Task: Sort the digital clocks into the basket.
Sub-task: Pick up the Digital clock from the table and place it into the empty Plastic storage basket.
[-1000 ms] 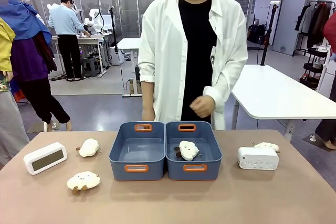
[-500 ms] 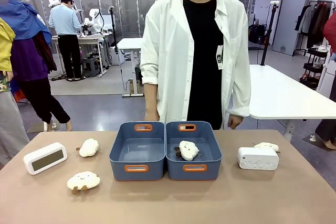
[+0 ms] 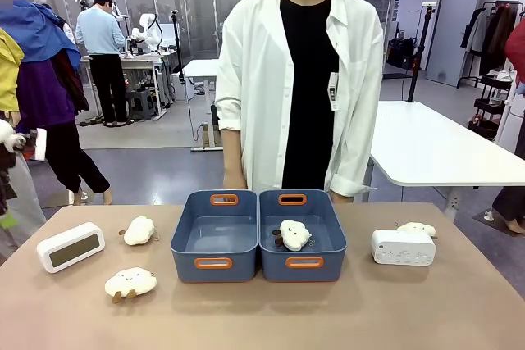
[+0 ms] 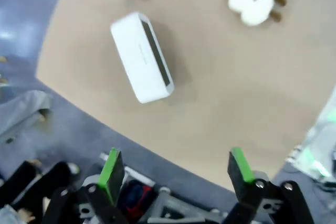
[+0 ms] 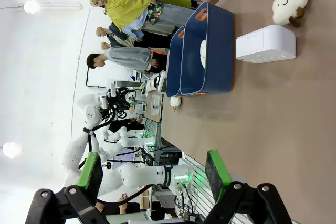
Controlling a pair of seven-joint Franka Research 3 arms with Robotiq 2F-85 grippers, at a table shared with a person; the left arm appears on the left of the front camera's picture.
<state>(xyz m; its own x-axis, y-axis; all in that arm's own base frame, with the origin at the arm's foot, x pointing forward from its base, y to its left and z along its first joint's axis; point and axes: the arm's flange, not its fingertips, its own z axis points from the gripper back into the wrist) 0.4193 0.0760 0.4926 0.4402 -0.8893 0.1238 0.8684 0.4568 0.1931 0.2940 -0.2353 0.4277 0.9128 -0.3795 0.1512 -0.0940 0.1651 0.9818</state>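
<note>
Your left gripper (image 4: 176, 169) and right gripper (image 5: 153, 170) are gaping empty; left clock (image 4: 142, 59) is sitting near the table (image 4: 236, 87) edge, 11 o'clock.

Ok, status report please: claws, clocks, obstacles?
Left claw open, right claw open, both empty. Left clock, right clock on table, outside baskets. Plush toy inside right basket.

Bench (image 3: 262, 317): tan, plain top.
Plush toys: 4, cream, cloud-shaped, three on the bench, one in the right basket.
Left rear plush (image 3: 139, 230): lying tilted, far-left area.
Left front plush (image 3: 130, 283): face toward the camera, nearer the front edge.
Centre plush (image 3: 294, 234): just right of the middle.
Right plush (image 3: 417, 228): far right, partly hidden.
Person (image 3: 303, 79): white coat over black top, standing at the far side.
White table (image 3: 443, 149): behind, right.
</note>
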